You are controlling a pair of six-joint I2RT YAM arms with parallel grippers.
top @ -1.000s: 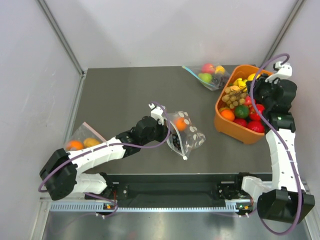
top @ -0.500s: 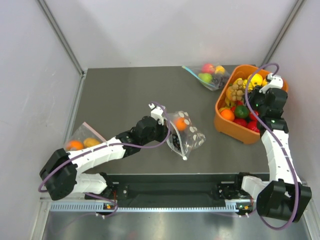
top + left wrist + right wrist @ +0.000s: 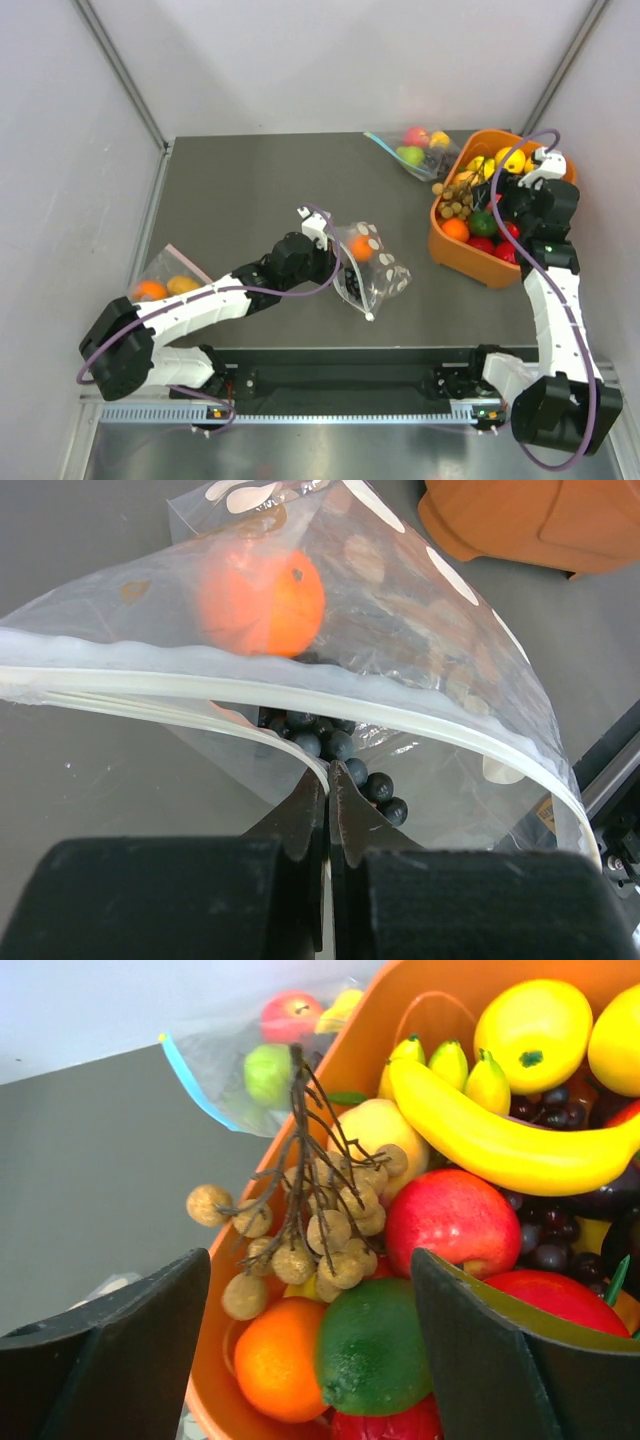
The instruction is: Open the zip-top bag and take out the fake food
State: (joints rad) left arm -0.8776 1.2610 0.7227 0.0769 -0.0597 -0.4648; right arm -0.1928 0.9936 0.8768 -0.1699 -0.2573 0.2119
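Observation:
The polka-dot zip-top bag (image 3: 374,264) lies mid-table with its mouth spread. My left gripper (image 3: 328,256) is shut on the near zip edge (image 3: 327,780). Inside the bag I see an orange ball (image 3: 262,600) and a cluster of dark berries (image 3: 340,748). My right gripper (image 3: 310,1290) hangs open over the orange bin (image 3: 468,256), touching nothing. The tan berry bunch (image 3: 320,1222) rests free on the fruit at the bin's left rim (image 3: 455,195). A yellow banana (image 3: 500,1142) lies in the bin behind it.
The bin (image 3: 350,1052) holds several other toy fruits. A clear bag with a blue strip (image 3: 414,150) lies behind it with red and green fruit. A pink-edged bag (image 3: 165,285) with orange fruit lies at the left, by the left arm.
My right gripper has opened and released the tan berry bunch, which now lies at the bin's left rim. The left arm and the bag have not moved.

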